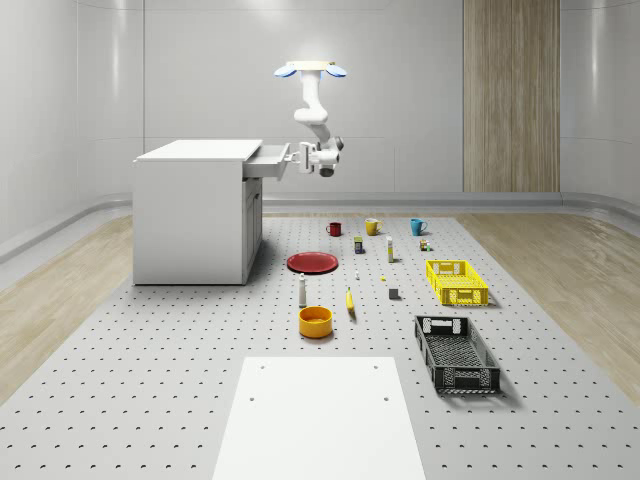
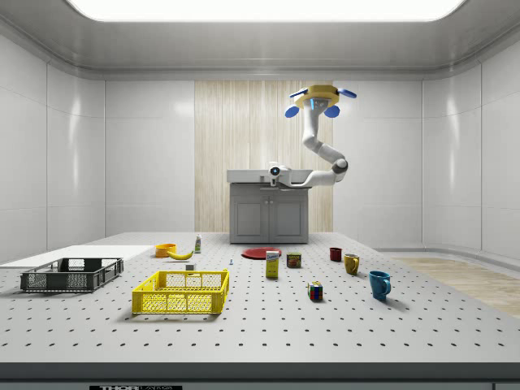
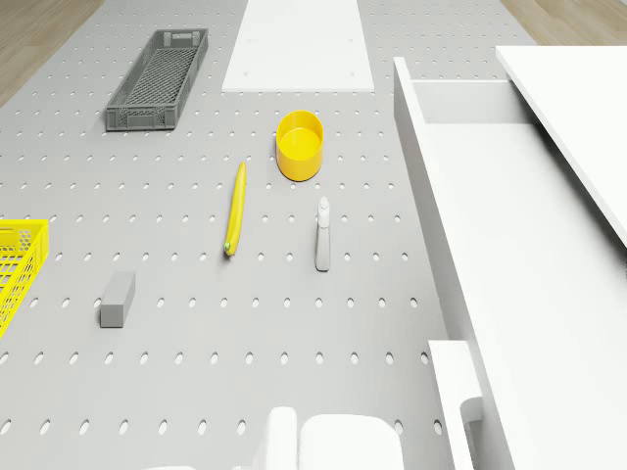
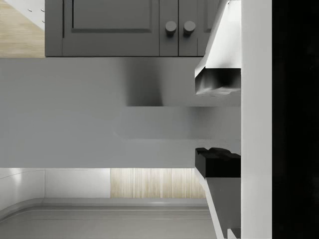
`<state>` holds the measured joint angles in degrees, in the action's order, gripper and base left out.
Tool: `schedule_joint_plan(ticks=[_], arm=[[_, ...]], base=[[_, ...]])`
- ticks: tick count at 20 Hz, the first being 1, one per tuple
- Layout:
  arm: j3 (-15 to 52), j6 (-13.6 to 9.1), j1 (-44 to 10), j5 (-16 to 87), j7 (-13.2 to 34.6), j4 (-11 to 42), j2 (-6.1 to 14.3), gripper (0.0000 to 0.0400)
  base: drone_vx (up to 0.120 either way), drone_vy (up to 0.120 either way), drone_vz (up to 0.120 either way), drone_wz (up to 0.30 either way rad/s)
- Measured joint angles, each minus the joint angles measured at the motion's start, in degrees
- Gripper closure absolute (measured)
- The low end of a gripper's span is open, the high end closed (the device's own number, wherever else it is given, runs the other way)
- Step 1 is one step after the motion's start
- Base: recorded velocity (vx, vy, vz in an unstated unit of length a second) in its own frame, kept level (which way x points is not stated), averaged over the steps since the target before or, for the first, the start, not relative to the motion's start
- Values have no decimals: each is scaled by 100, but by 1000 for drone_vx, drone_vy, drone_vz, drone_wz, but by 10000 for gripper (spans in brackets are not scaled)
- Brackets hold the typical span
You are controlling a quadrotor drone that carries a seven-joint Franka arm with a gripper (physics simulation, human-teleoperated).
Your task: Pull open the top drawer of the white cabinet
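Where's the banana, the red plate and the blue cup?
banana (image 3: 235, 208): drone view, on the middle of its yellow body.
red plate (image 1: 313, 262): whole-scene view, on its flat centre.
blue cup (image 2: 379, 283): side view, on its outer wall.

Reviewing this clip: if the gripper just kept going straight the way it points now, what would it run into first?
The gripper points at the top drawer of the white cabinet, already partly out. In the wrist view its fingers straddle the drawer handle, so it would likely meet that first.
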<state>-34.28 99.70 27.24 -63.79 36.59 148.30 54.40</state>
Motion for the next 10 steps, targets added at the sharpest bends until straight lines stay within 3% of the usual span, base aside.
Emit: schedule_joint_plan(ticks=[4,10], arm=[[-124,-13,56,116,37,-30,45,135],[-222,33,150,214,81,-41,109,105]], base=[[0,0,0,0],[0,0,0,0]])
